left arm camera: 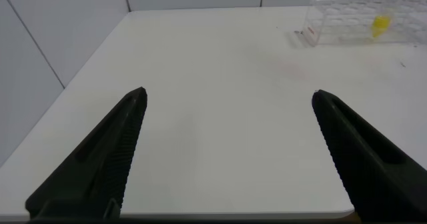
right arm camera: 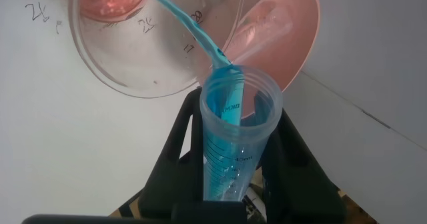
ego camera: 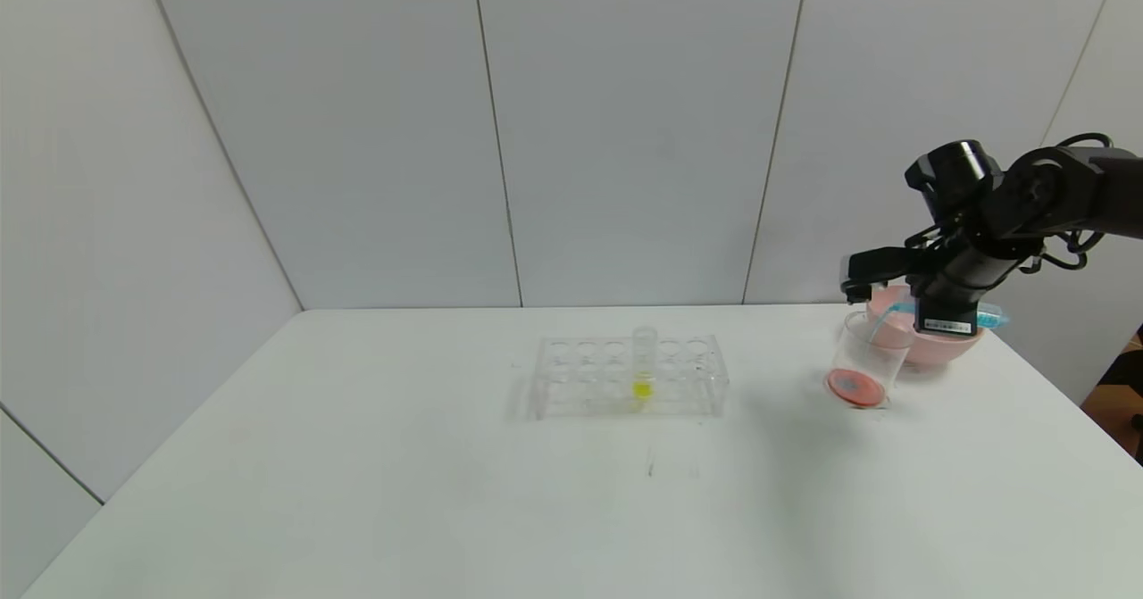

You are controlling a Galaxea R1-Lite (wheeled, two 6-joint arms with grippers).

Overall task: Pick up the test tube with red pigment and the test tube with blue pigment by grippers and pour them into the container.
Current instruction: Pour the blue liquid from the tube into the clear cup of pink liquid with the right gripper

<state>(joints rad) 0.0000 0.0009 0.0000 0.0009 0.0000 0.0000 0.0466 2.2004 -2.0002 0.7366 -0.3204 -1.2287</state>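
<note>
Right gripper (right arm camera: 233,184) jaws pinching test tube with blue pigment (right arm camera: 235,141), tilted; stream entering container (ego camera: 864,360) just ahead. Advice: hold tilt steady, mouth above rim. Left gripper (left arm camera: 230,154) jaws spread, idle.

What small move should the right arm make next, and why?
Probably tip a little further: the right pincer holds the blue tube tilted, a blue stream runs into the beaker over the red liquid, and blue remains in the tube.

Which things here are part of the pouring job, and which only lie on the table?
Part of the job:
- blue test tube, tilted in the right claw, pouring
- beaker, reddish liquid inside

Only lying about:
- tube rack
- yellow tube
- pink bowl
</note>
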